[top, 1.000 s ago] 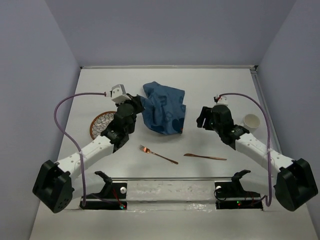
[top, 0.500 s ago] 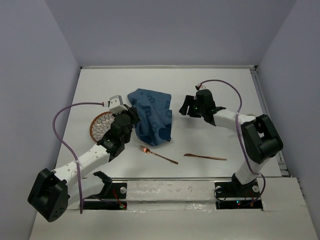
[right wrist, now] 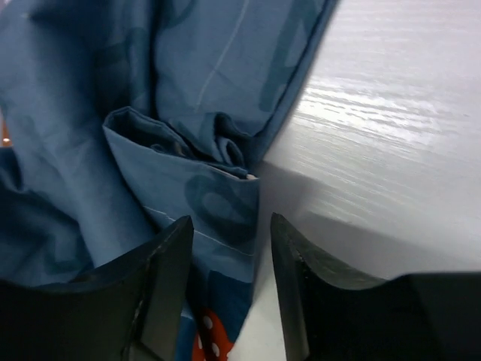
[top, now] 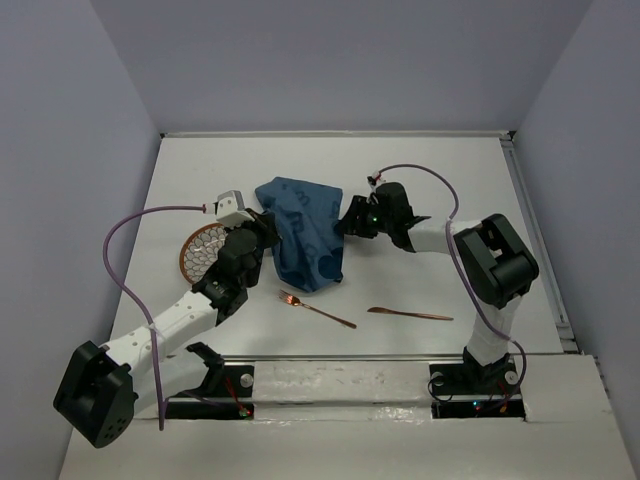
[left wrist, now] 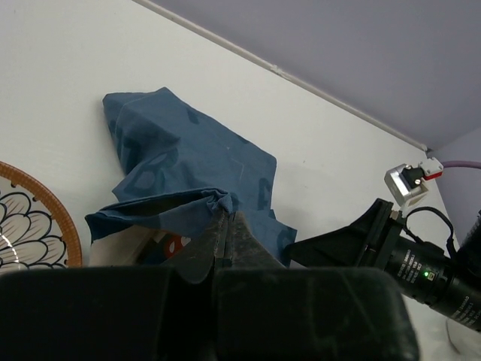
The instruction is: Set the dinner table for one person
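The white dinner table [top: 430, 170] carries a crumpled dark blue patterned placemat [top: 305, 235]. My left gripper [top: 268, 228] is shut on the cloth's left edge; the left wrist view shows the closed jaws [left wrist: 226, 219] pinching a fold of the placemat [left wrist: 188, 162]. My right gripper [top: 350, 222] is open at the cloth's right edge. In the right wrist view its fingers [right wrist: 229, 256] straddle the hem of the placemat [right wrist: 113, 113], low over the table [right wrist: 391, 150].
A patterned plate with a brown rim [top: 200, 250] lies left of the cloth, partly under my left arm, and shows in the left wrist view [left wrist: 30, 218]. A copper fork [top: 316, 309] and copper knife [top: 410, 314] lie near the front.
My left gripper dragged the placemat left and nearer, then held. My right arm swung from the right side to the cloth's right edge. A white cup seen earlier at right is now hidden by my right arm in the top view.
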Robot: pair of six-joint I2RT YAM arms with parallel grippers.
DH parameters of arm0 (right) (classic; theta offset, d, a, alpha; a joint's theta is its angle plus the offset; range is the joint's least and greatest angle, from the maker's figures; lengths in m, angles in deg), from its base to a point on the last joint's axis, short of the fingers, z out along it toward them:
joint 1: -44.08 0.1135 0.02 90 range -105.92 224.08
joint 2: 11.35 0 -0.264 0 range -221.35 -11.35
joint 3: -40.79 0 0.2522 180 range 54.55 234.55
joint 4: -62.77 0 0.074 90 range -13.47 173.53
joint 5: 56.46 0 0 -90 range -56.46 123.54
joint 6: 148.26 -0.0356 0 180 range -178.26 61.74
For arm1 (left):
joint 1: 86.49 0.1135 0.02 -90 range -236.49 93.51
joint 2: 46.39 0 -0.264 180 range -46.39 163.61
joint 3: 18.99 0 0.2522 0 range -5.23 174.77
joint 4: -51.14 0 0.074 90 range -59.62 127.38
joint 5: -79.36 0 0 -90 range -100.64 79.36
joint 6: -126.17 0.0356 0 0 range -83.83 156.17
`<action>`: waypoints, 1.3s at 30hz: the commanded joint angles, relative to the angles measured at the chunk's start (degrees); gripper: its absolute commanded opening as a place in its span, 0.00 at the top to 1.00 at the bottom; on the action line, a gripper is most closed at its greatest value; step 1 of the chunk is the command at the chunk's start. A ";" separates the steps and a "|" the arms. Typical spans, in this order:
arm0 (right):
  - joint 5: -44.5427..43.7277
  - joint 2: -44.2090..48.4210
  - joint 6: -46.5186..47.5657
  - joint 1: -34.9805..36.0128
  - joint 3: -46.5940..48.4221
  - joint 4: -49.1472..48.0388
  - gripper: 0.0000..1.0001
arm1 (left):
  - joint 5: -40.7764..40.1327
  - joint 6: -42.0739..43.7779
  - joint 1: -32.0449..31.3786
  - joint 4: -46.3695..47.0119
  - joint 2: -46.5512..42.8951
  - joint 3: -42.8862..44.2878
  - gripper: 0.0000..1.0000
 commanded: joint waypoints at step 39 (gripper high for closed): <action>-46.22 55.13 19.35 -0.68 5.02 20.80 1.00 | -1.17 3.29 4.24 3.91 -9.74 14.83 1.00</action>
